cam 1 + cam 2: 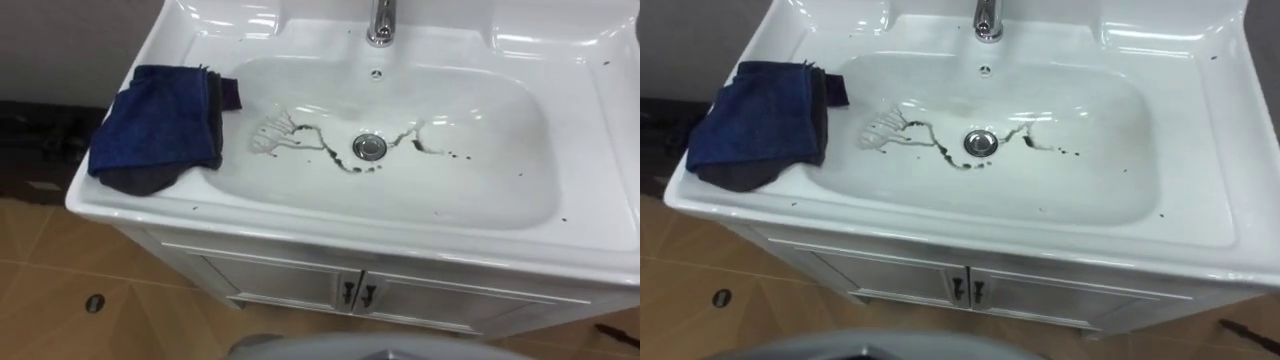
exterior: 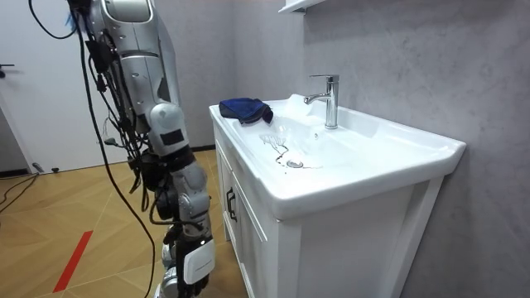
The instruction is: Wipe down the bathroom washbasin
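Stance: I stand on the wooden floor [image 1: 50, 300] in front of the cabinet [image 1: 280, 282], facing the basin, with the grey wall [image 2: 397, 58] behind it.
Cabinet: white, two doors under the basin, a pair of small dark handles [image 1: 357, 294] where the doors meet.
Basin [image 1: 480, 215]: white, one wide bowl with a flat rim all round, and it is dirty.
Cloth [image 1: 160, 120]: blue, folded, with a dark grey layer under it; it lies on the left rim, its right edge just over the slope of the bowl, and nothing is holding it.
Streaks [image 1: 290, 135]: thin dark lines across the bottom of the bowl, running from left of the drain past it to the right, with loose dark specks [image 1: 455, 155] further right.
Tap [image 1: 381, 22]: chrome, upright at the middle of the back rim.
Right hand [image 2: 197, 263]: hangs low at my side in the room view, near the cabinet front and well apart from the cloth; I cannot tell how its fingers are set.
Drain [image 1: 369, 147]: round metal, in the middle of the bowl, touched by the streaks.
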